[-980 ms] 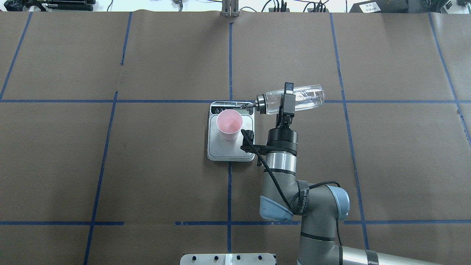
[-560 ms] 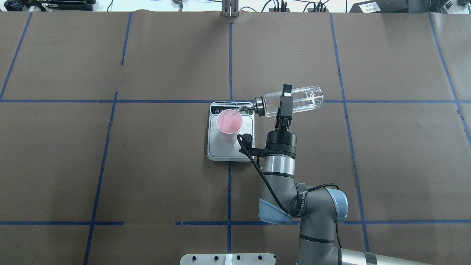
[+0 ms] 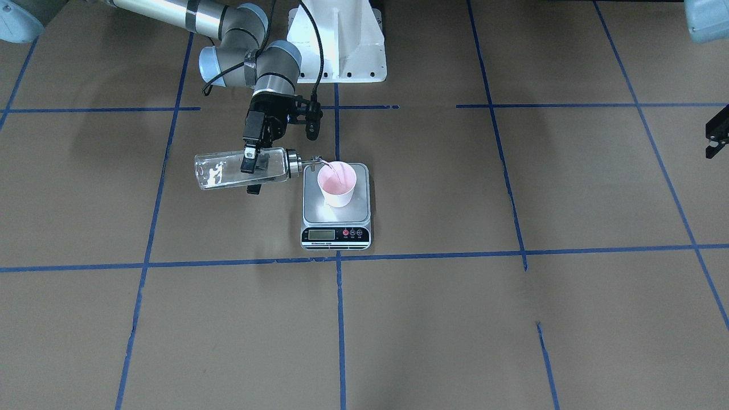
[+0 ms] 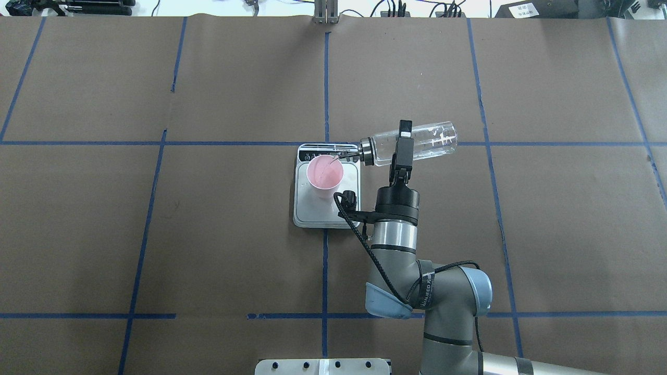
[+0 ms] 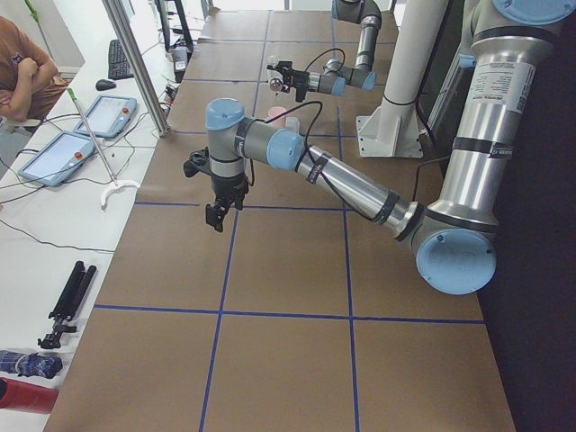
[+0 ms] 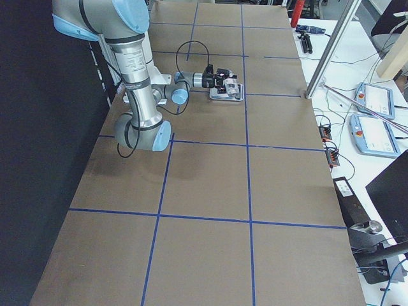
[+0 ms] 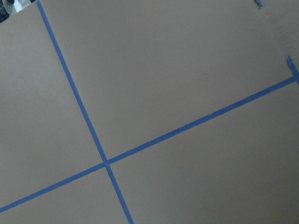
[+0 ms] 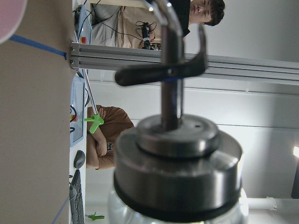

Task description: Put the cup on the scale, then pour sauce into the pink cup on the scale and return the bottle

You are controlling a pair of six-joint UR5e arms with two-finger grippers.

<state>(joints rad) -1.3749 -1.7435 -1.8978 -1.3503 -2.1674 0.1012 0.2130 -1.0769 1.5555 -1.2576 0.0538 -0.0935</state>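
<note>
Bottle (image 4: 430,140) lay tipped nearly flat, clamped mid-body in the right gripper's (image 4: 403,138) fingers, spout over the cup (image 4: 324,175) on the scale (image 4: 341,209) so sauce (image 4: 332,160) fell inside; left gripper wide open.

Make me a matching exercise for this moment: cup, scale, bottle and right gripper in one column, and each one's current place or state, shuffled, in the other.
1. cup
2. scale
3. bottle
4. right gripper

A. lying flat, display strip on the side away from the robot
B. tipped almost level, spout at the pink rim
C. standing upright on the steel plate
D. shut around a clear glass body

Pairs: 1-C, 2-A, 3-B, 4-D
</note>
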